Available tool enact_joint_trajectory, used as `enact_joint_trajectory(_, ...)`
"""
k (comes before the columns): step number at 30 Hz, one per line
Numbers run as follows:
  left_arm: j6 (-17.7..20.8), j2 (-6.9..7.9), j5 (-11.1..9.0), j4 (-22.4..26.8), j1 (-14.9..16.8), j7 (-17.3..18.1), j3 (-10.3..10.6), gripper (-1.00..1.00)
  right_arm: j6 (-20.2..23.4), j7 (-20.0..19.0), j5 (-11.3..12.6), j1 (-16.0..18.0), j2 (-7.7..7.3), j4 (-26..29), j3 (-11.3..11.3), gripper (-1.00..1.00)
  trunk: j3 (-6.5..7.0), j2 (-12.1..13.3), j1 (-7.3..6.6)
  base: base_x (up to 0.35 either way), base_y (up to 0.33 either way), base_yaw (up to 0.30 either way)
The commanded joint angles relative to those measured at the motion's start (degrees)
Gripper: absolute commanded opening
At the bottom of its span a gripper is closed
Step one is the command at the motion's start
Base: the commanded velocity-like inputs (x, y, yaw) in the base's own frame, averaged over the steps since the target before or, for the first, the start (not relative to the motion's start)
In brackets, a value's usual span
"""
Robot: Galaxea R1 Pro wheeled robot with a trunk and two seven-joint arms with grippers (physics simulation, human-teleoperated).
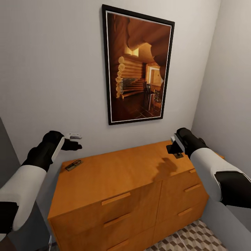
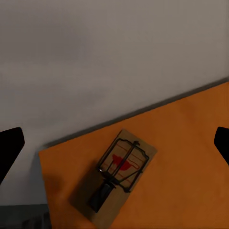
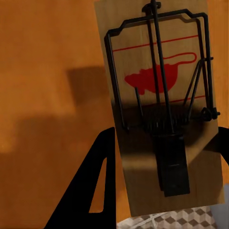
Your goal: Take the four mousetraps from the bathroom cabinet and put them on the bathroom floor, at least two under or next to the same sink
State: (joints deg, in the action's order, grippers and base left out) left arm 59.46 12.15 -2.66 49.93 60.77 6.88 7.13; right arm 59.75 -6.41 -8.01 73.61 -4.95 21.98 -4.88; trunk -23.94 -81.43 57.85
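Note:
The orange-brown cabinet [image 1: 118, 174] stands against the wall below me. One mousetrap [image 1: 73, 165] lies flat on its back left corner; in the left wrist view this mousetrap [image 2: 121, 171] sits under my open left gripper [image 2: 114, 148], which hovers above it [image 1: 76, 141]. My right gripper [image 1: 176, 149] is over the cabinet's back right part, shut on a second mousetrap [image 3: 160, 109] held by its long edges between the dark fingers [image 3: 98, 191]. A strip of the cube-patterned bathroom floor [image 1: 195, 238] shows at the cabinet's foot. The sink is out of view.
A framed picture [image 1: 137, 66] hangs on the wall above the cabinet. A side wall [image 1: 226, 87] closes in on the right, and a dark grey surface [image 1: 7, 146] stands at the left. Bar handles [image 1: 115, 198] run across the drawer fronts.

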Motion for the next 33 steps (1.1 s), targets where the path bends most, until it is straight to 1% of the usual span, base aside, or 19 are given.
enact_joint_trajectory(1, 0.2, 0.06, -0.2, 0.0, 0.0, -0.1, 0.2, 1.0, 0.2, -0.6, -0.4, 0.0, -0.09, 0.1, -0.4, -1.0, -0.07, 0.0, 0.0, 0.0, 0.0, 0.0)
enact_joint_trajectory(33, 0.3, -0.03, -0.3, -0.1, 0.0, 0.2, 0.1, 1.0, 0.2, -0.6, -0.4, 0.0, -0.24, 0.0, -0.5, -1.0, -0.07, 0.0, 0.0, 0.0, 0.0, 0.0)
